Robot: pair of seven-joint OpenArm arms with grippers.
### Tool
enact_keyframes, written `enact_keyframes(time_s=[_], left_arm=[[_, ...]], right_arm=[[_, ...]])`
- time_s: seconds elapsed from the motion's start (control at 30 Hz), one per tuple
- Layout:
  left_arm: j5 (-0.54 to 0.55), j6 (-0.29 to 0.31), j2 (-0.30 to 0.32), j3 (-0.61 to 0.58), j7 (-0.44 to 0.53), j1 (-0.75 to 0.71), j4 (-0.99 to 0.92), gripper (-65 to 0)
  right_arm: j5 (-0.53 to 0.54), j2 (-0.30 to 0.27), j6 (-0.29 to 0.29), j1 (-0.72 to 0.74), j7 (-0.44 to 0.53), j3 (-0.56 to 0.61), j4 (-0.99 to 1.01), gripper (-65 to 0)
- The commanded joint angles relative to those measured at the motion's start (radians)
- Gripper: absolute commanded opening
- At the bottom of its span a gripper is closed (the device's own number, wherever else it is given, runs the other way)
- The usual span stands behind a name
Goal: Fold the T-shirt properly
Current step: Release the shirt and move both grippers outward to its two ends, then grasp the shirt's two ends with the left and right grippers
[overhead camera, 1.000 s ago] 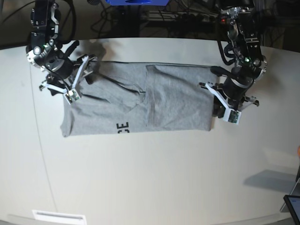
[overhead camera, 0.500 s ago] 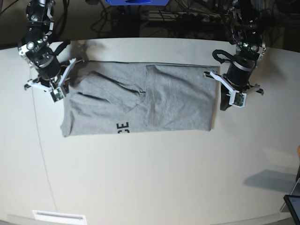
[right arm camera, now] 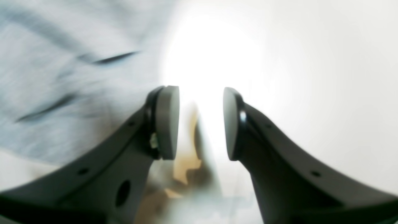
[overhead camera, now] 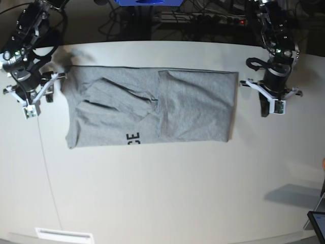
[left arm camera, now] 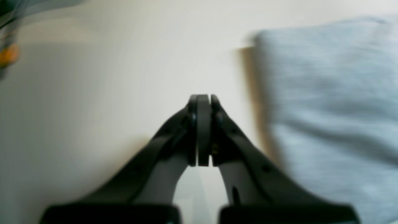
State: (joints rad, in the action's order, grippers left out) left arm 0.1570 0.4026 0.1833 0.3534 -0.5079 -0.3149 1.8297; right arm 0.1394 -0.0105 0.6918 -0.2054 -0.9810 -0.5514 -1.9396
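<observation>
Your heather-grey cotton T-shirt (overhead camera: 152, 107) lies part-folded on the white table (overhead camera: 177, 193); black letters "CE" readable | left gripper (left arm camera: 203, 102) pinched closed, empty; right gripper (right arm camera: 201, 123) parted, empty

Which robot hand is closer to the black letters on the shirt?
The right gripper. It is off the T-shirt's sleeve end, the end where the letters are. The left gripper is past the far edge, further away.

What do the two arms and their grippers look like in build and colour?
Both arms are black, with dark cables looping along them and small green lights. Each wrist carries a white bracket with a small tag-like marker. The left gripper and right gripper have black curved fingers with flat grey oval pads.
</observation>
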Motion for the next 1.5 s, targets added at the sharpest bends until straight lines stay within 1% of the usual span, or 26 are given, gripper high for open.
enact_keyframes(time_s=[0.0, 0.07, 0.1, 0.2, 0.33, 0.37, 0.4, 0.47, 0.5, 0.53, 0.57, 0.63, 0.67, 0.73, 0.83, 0.9, 1.0, 1.1, 1.17, 1.23, 1.37, 1.47], left_arm=[[0.003, -0.003, 0.014, 0.036, 0.024, 0.004, 0.005, -65.0], [0.003, -0.003, 0.025, 0.068, 0.022, 0.009, -0.035, -65.0], [0.003, -0.003, 0.041, 0.071, 0.022, 0.010, -0.066, -65.0], [0.003, -0.003, 0.081, 0.040, 0.022, 0.012, -0.147, -65.0], [0.003, -0.003, 0.088, 0.020, 0.022, 0.015, -0.227, -65.0], [0.003, -0.003, 0.088, 0.020, 0.022, 0.016, -0.244, -65.0], [0.003, -0.003, 0.088, 0.019, 0.022, 0.016, -0.258, -65.0], [0.003, -0.003, 0.088, -0.004, 0.024, 0.041, -0.281, -65.0], [0.003, -0.003, 0.100, -0.020, 0.024, 0.049, -0.293, -65.0], [0.003, -0.003, 0.107, -0.038, 0.024, 0.053, -0.307, -65.0], [0.003, -0.003, 0.115, -0.061, 0.025, 0.058, -0.318, -65.0], [0.003, -0.003, 0.126, -0.092, 0.028, 0.061, -0.328, -65.0], [0.003, -0.003, 0.127, -0.106, 0.028, 0.075, -0.330, -65.0], [0.003, -0.003, 0.126, -0.129, 0.028, 0.095, -0.336, -65.0], [0.003, -0.003, 0.121, -0.132, 0.030, 0.115, -0.348, -65.0], [0.003, -0.003, 0.121, -0.149, 0.030, 0.122, -0.356, -65.0], [0.003, -0.003, 0.121, -0.153, 0.030, 0.128, -0.359, -65.0], [0.003, -0.003, 0.121, -0.153, 0.030, 0.125, -0.359, -65.0], [0.003, -0.003, 0.121, -0.153, 0.030, 0.122, -0.359, -65.0], [0.003, -0.003, 0.121, -0.153, 0.030, 0.121, -0.359, -65.0], [0.003, -0.003, 0.121, -0.153, 0.030, 0.119, -0.359, -65.0], [0.003, -0.003, 0.120, -0.153, 0.030, 0.121, -0.359, -65.0]], right_arm=[[0.019, -0.001, 0.006, 0.016, 0.015, 0.001, -0.017, -42.2], [0.019, -0.001, 0.006, 0.030, 0.012, 0.007, -0.013, -42.2], [0.019, -0.001, 0.006, 0.045, 0.010, 0.007, -0.001, -42.2], [0.019, -0.003, 0.006, 0.080, 0.010, 0.007, 0.081, -42.1], [0.021, -0.003, 0.006, 0.106, 0.010, 0.007, 0.168, -41.1], [0.022, -0.003, 0.006, 0.108, 0.009, 0.007, 0.177, -39.8], [0.022, -0.003, 0.006, 0.113, 0.006, 0.009, 0.184, -37.1], [0.022, -0.003, 0.006, 0.129, -0.046, 0.006, 0.190, -26.7], [0.022, -0.003, 0.006, 0.143, -0.077, 0.001, 0.190, -21.3], [0.024, -0.003, 0.006, 0.152, -0.103, 0.001, 0.188, -17.6], [0.027, -0.003, 0.006, 0.157, -0.123, 0.000, 0.187, -15.2], [0.078, -0.007, 0.006, 0.171, -0.161, 0.000, 0.187, -14.5], [0.111, -0.022, 0.006, 0.171, -0.183, 0.000, 0.187, -14.5], [0.216, -0.053, 0.006, 0.171, -0.227, -0.002, 0.191, -14.5], [0.366, -0.087, 0.006, 0.165, -0.272, -0.002, 0.191, -14.5], [0.432, -0.104, 0.006, 0.163, -0.293, -0.002, 0.208, -14.5], [0.483, -0.107, 0.006, 0.169, -0.296, -0.003, 0.289, -14.5], [0.558, -0.115, 0.006, 0.171, -0.289, -0.003, 0.408, -14.5], [0.619, -0.127, 0.006, 0.171, -0.284, -0.003, 0.478, -14.5], [0.671, -0.145, 0.006, 0.174, -0.255, -0.002, 0.532, -14.7], [0.688, -0.167, 0.006, 0.177, -0.244, 0.000, 0.605, -14.8], [0.682, -0.173, 0.006, 0.172, -0.243, 0.003, 0.613, -14.8]])
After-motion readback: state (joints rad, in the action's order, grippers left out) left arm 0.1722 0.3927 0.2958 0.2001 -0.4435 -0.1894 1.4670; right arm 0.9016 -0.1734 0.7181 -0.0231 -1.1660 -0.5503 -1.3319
